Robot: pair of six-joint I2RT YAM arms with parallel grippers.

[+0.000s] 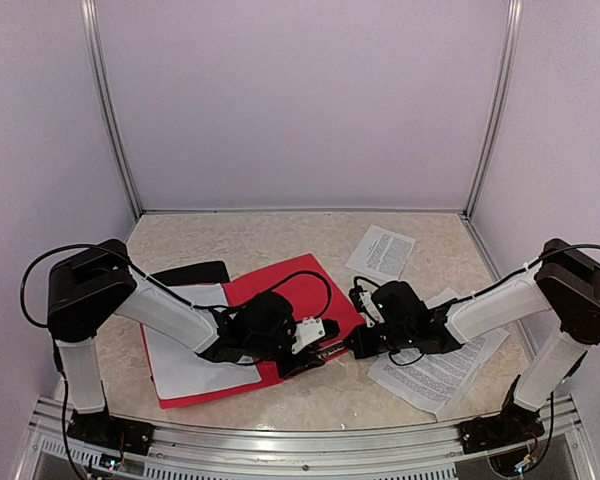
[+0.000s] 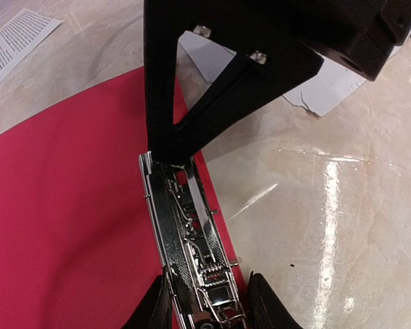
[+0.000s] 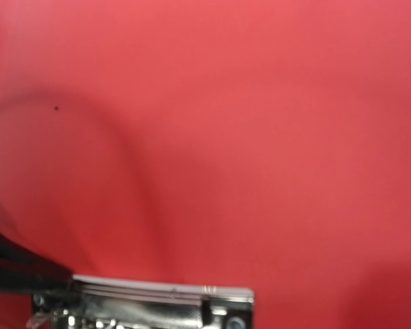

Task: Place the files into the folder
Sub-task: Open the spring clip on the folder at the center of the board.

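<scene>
The left gripper (image 2: 207,307) straddled the clip (image 2: 192,233) on the folder (image 2: 68,205); gripping or not, I couldn't tell. The right gripper (image 2: 166,145), closed, touched its end.

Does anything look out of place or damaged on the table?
Yes. Printed sheets lie askew outside the red folder, one under the right arm, and in the left wrist view a white sheet has a ragged, torn-looking edge.

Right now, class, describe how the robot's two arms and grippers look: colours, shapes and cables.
Both the left arm and right arm have white tube links between blocky black joints. Thin black cables loop loosely along each. Gripper fingers are black.
</scene>
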